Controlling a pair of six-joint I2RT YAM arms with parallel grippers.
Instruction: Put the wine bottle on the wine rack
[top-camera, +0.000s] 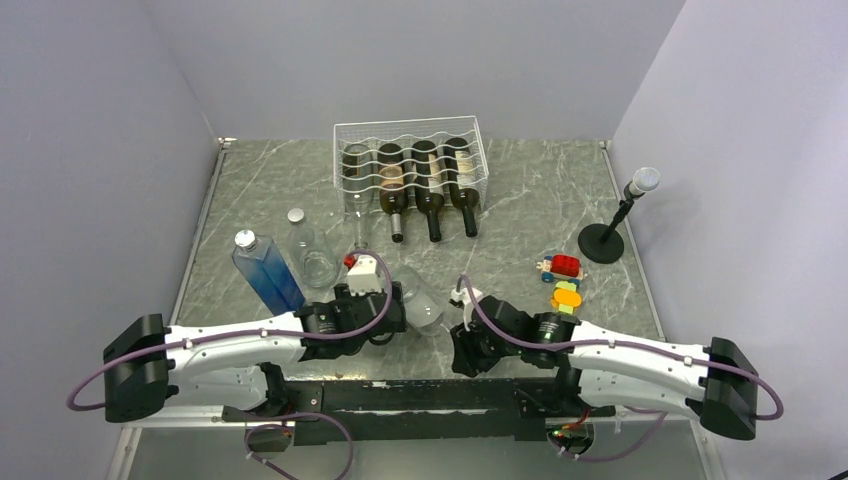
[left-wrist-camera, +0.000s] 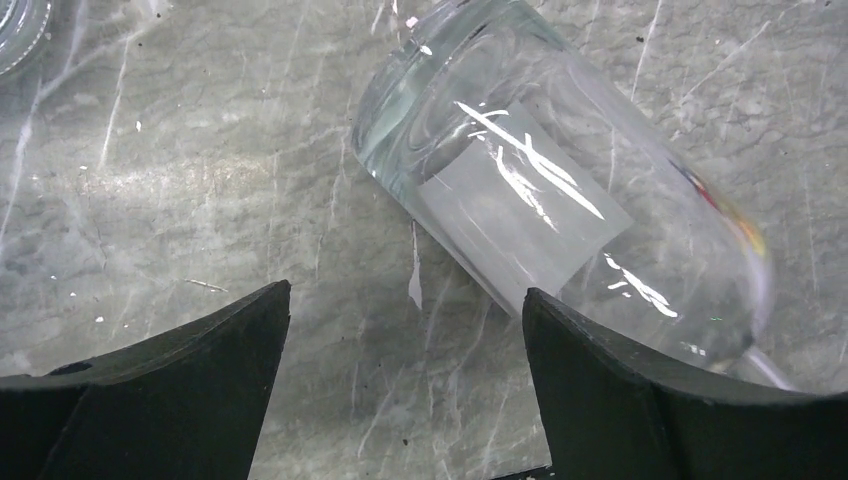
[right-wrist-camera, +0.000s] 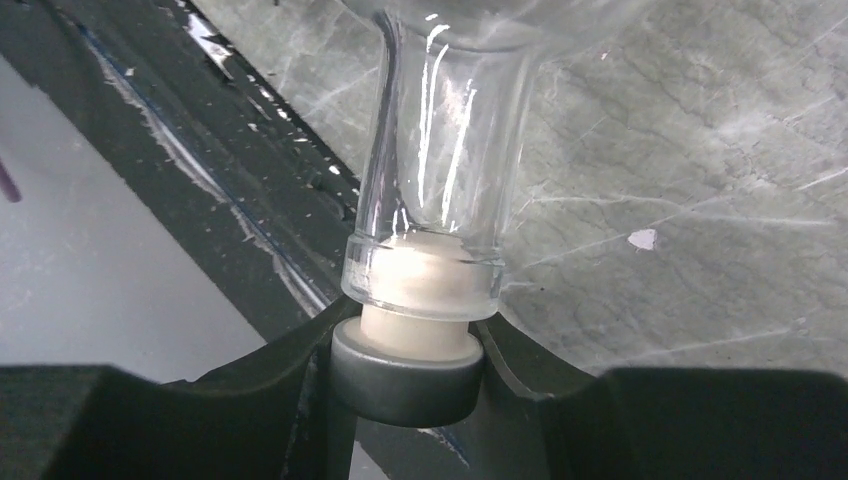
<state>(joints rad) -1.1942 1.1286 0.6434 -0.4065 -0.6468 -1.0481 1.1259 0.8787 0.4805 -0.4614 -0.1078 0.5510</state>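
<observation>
A clear glass wine bottle (top-camera: 420, 300) lies on its side on the grey marbled tabletop (top-camera: 530, 220), near the front edge and between the two arms. It is well apart from the wine rack (top-camera: 405, 124), a white wire box at the back of the tabletop.

The right hand (right-wrist-camera: 405, 370) is pinched on the bottle's stopper (right-wrist-camera: 405, 330), a pale plug with a grey cap, with a black finger on each side of it. The left hand (left-wrist-camera: 405, 320) is spread wide near the bottle's thick base. The bottle's body passes behind its right-side finger, and whether they touch cannot be told.

The bottle carries a frosted rectangular label (left-wrist-camera: 525, 205) with no writing on it.

Three dark bottles (top-camera: 428, 185) lie in the rack's cradles, necks pointing forward; their pale labels are too small to read. To the left stand a blue square bottle (top-camera: 265, 272) and a clear bottle with a silver cap (top-camera: 310, 255). To the right are coloured toy blocks (top-camera: 563, 280) and a microphone on a round stand (top-camera: 615, 220).
</observation>
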